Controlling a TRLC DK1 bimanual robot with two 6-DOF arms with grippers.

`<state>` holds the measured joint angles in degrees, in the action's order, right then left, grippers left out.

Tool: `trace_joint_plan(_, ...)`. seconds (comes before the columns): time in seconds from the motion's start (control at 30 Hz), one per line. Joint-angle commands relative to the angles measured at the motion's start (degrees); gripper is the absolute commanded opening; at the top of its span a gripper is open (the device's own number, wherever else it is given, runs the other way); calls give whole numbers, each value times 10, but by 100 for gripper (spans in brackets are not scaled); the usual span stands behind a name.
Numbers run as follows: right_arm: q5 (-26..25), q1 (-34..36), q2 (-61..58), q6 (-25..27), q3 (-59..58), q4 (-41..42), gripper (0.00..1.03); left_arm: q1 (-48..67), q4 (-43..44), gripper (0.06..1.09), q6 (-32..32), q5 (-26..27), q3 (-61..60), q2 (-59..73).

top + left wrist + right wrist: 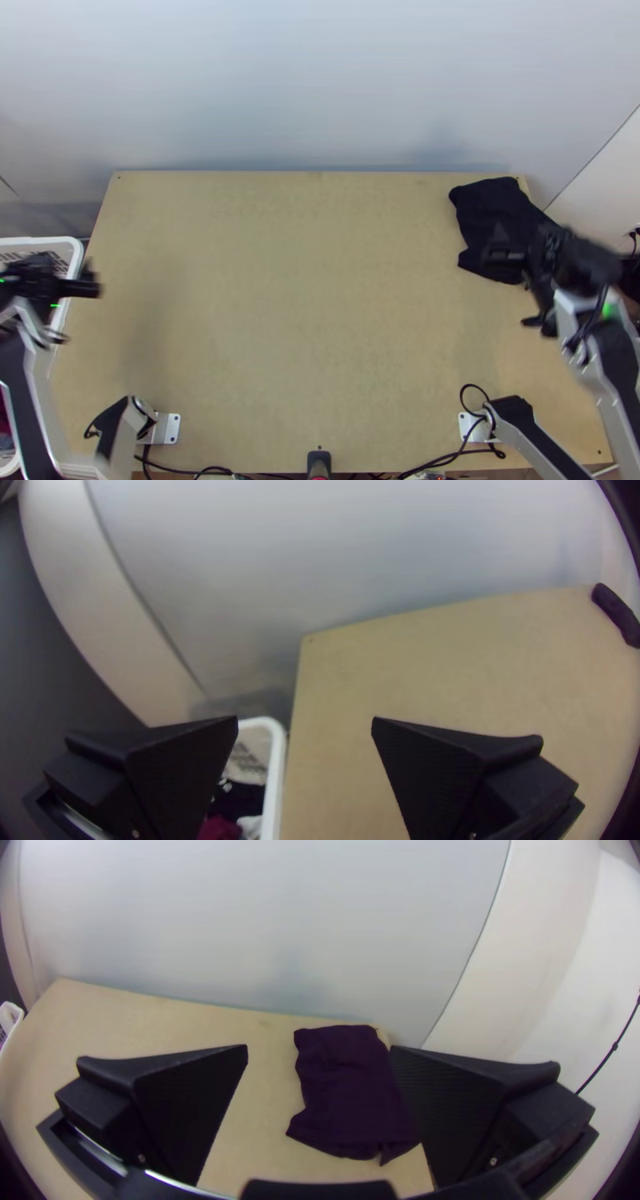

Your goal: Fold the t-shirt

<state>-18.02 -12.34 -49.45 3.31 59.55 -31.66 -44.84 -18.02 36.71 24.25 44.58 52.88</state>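
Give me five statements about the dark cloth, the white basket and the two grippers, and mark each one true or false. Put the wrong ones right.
1. The dark cloth lies at the far right corner of the table. True.
2. The right gripper is shut on the dark cloth. False: it is open, and the dark cloth lies on the table.
3. The white basket stands at the table's left side. True.
4. The white basket is empty. False: clothes lie in it, dark, red and white.
5. The left gripper is open. True.
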Motion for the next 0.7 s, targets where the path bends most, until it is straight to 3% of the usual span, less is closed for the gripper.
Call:
trace_joint_plan(0.0,-1,-8,-180,-45,266,-222,99,-261,-39,103,93,62,151,295)
trace_joint_plan(0.23,1,-66,-288,-92,415,-332,99,-295,-55,100,137,-39,316,623)
trace_joint_plan(0.37,1,-98,-294,-89,441,-344,99,-298,-59,100,144,-73,364,689)
trace_joint_plan(0.5,0,-117,-310,-53,446,-347,99,-306,-68,98,178,-119,416,747)
trace_joint_plan(0.67,0,-124,-340,-55,489,-347,98,-317,-115,90,183,-126,507,808)
